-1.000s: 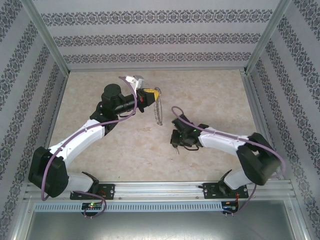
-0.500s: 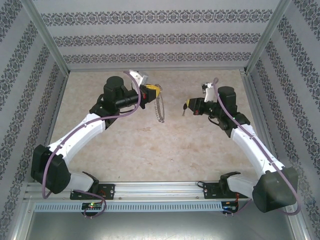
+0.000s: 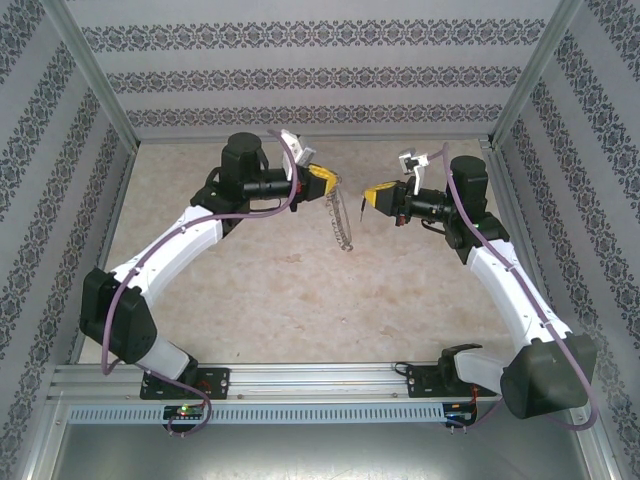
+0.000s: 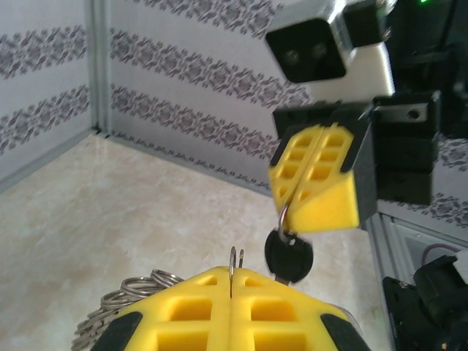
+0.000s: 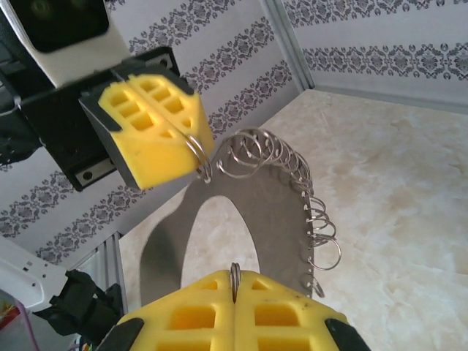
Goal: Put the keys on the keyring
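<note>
The left jaws grip the top of the keyring (image 3: pixel 342 228), which hangs long axis downward above the desk (image 3: pixel 260 300), and just right of the keyring the key (image 4: pixel 289 256) dangles from a small ring (image 4: pixel 284 219) pinched in the closed right jaws, level with the hoop's upper part.
</note>
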